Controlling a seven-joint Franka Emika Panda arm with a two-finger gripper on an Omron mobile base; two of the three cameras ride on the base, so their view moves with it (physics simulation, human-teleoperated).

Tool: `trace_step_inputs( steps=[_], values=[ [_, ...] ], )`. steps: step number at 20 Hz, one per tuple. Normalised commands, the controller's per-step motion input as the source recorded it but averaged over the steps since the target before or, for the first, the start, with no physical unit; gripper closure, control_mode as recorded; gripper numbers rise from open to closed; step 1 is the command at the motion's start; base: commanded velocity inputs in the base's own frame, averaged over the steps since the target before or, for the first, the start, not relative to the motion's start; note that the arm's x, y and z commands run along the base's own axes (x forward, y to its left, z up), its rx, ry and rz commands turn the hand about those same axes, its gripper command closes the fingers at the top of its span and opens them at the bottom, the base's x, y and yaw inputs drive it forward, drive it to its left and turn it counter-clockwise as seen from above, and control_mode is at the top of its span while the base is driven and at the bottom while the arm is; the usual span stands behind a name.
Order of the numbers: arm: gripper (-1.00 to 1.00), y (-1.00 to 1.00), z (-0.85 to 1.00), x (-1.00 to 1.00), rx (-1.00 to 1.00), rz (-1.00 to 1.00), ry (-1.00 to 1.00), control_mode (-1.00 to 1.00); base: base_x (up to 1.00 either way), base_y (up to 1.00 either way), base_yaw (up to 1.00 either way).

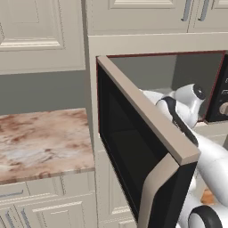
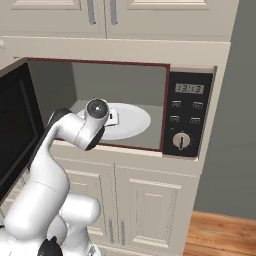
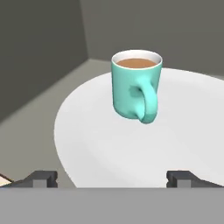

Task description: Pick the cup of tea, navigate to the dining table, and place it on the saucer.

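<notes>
Microwave interior, cup [image 3: 135,85] upright on white turntable [image 3: 87,131], straight ahead of gripper [image 3: 112,178], handle facing it, fingers spread wide, nothing held.

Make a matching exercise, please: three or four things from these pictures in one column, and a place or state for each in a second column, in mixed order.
Things:
1. teal-green mug of brown tea
2. black-glass microwave door
3. round white turntable plate
4. two-finger gripper

Places or states:
a. swung wide open
b. open, short of the mug
c. upright on the plate, handle toward the camera
d. on the microwave floor

Pairs: 1-c, 2-a, 3-d, 4-b
</notes>
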Motion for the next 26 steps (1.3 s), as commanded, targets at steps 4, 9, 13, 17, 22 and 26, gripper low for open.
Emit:
trace_step_inputs(
  steps=[4,9,13,17,22,26],
  values=[
    [-1.00,0.00,0.00,0.53,0.08,0.08,-0.01,-1.00,0.00,0.00,0.00],
    [-1.00,-0.07,0.00,0.29,0.07,0.05,-0.01,-1.00,0.00,0.00,0.00],
    [-1.00,-0.02,0.00,0.02,0.01,0.00,0.00,-1.00,0.00,0.00,0.00],
    [-1.00,0.00,0.00,0.13,0.00,0.00,0.00,-1.00,0.00,0.00,0.00],
    [-1.00,0.00,0.00,0.20,0.00,0.00,0.02,-1.00,0.00,0.00,0.00],
    [-1.00,-0.08,0.00,0.22,0.02,0.00,0.03,-1.00,0.00,0.00,0.00]
  ],
)
